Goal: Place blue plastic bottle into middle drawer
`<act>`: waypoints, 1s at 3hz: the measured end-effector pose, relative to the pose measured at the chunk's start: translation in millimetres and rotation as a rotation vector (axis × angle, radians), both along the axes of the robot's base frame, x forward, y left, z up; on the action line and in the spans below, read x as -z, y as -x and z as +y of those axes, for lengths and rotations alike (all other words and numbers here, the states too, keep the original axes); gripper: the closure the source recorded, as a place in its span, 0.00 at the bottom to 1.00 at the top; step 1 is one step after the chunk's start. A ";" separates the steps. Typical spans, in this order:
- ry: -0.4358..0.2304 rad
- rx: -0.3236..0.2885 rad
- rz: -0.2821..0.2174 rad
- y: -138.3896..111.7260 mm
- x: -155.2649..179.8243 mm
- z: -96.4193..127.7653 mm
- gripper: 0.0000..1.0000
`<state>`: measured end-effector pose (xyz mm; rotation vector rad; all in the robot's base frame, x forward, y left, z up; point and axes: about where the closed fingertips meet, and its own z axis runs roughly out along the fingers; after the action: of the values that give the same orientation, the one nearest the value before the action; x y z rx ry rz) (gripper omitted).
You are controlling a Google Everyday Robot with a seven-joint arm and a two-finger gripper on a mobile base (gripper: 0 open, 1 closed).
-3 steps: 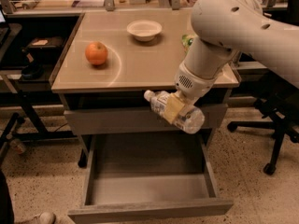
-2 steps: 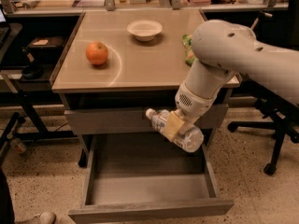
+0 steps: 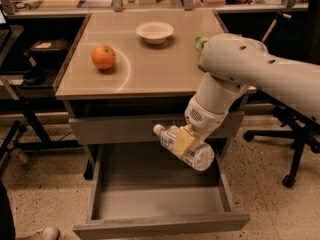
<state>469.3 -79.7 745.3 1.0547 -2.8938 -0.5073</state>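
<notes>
Gripper [image 3: 184, 142] grips blue plastic bottle [image 3: 202, 157] (cap left, axis near level) below the counter [image 3: 150, 71] front edge, directly above open middle drawer [image 3: 155, 204].

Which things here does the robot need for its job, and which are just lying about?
Needed: bottle, held in the gripper over the open drawer.
Lying about: fruit, bowl and a half-hidden green thing, all on the table.
</notes>
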 end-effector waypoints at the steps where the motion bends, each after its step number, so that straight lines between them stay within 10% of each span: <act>1: -0.036 0.036 0.078 14.0 48.3 21.1 1.00; 3: -0.086 0.142 0.151 19.7 133.4 54.1 1.00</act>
<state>449.6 -25.6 611.9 0.7845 -2.8486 -0.6915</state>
